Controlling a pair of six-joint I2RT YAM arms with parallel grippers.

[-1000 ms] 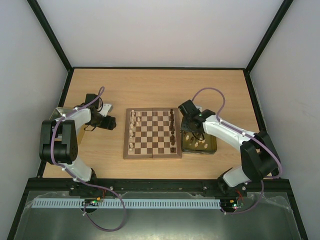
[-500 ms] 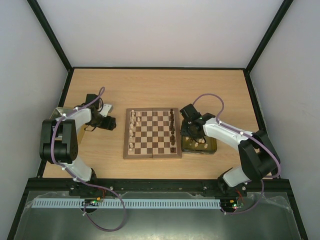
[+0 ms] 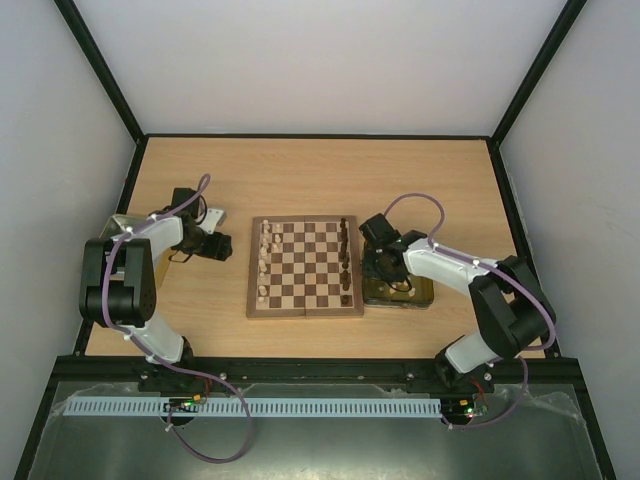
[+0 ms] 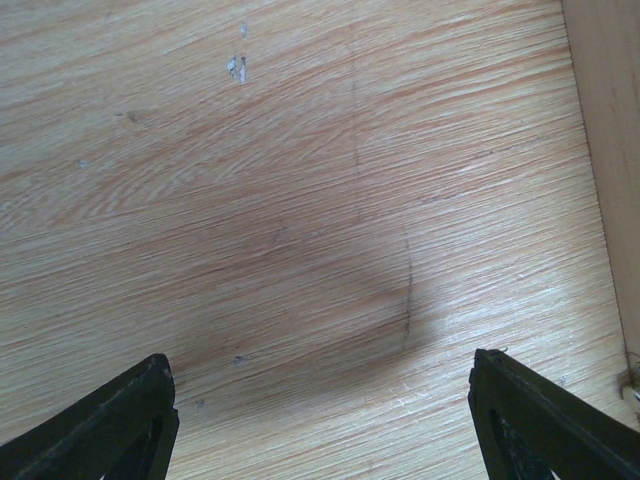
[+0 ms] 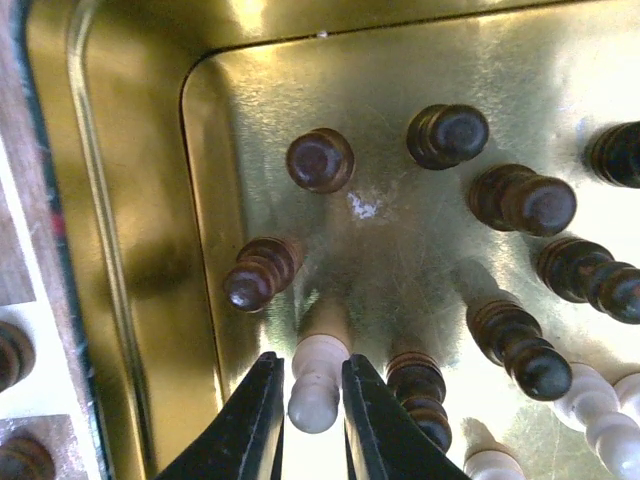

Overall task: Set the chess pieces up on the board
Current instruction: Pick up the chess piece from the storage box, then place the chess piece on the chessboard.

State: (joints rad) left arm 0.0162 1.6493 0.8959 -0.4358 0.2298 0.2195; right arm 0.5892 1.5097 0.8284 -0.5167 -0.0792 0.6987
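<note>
Cream pawn point(image 5: 316, 385), upright in the gold tray point(image 5: 130, 220) just beside the board point(image 3: 305, 268), gripped by my narrowed right pincer point(image 5: 310, 362): pick-up step. Next, I judge: a straight lift clear of dark neighbours point(image 5: 415, 385), then across to the board's cream side.

In the tray point(image 5: 130, 250), dark pieces point(image 5: 258, 275) stood crowded: one just left of the right gripper point(image 5: 310, 380), another just beside it on the right, and a cream piece point(image 5: 320, 355) filled the gap between its fingers. The tray wall hemmed the left side. The left gripper point(image 4: 320, 410) hung wide over bare table point(image 4: 300, 200), with only the board point(image 4: 610, 150) edge alongside.
</note>
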